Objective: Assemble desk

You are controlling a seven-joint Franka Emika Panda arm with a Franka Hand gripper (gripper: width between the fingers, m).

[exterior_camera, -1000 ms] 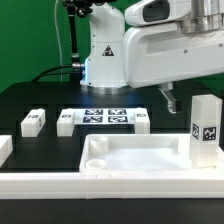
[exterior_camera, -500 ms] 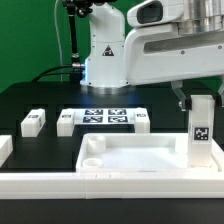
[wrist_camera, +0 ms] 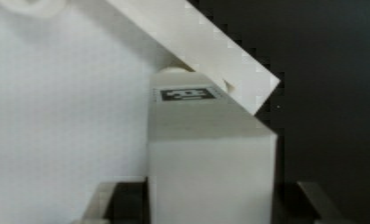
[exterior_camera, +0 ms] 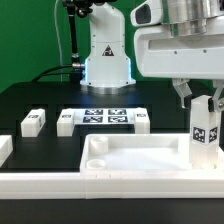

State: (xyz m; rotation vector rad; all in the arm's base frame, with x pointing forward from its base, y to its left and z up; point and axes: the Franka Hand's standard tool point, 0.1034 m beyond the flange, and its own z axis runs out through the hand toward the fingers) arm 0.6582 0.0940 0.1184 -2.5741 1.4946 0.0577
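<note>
A long white border rail (exterior_camera: 60,186) runs across the front of the black table (exterior_camera: 45,100). Just behind it lies the desk panel (exterior_camera: 130,157), flat with its raised rim upward. A round socket (exterior_camera: 93,148) shows in its corner on the exterior view's left.

At the panel's end on the exterior view's right, a white leg (exterior_camera: 204,145) stands upright, its black-and-white tag (exterior_camera: 206,130) facing the camera. The gripper (exterior_camera: 200,103) comes down from above and holds the leg near its top, one dark finger (exterior_camera: 183,95) on each side. The wrist view looks down the same leg (wrist_camera: 208,165) between the gripper (wrist_camera: 214,205) fingers. A tag (wrist_camera: 187,95) sits on its far part, and the panel (wrist_camera: 57,110) and its slanting rim lie beyond. Whether the leg's foot is seated in a socket cannot be told.

Farther back, three loose legs lie on the table — one (exterior_camera: 32,122) apart on the exterior view's left, two (exterior_camera: 67,122) (exterior_camera: 141,122) flanking the marker board (exterior_camera: 103,117). Behind them rises the arm's white base (exterior_camera: 105,55).
</note>
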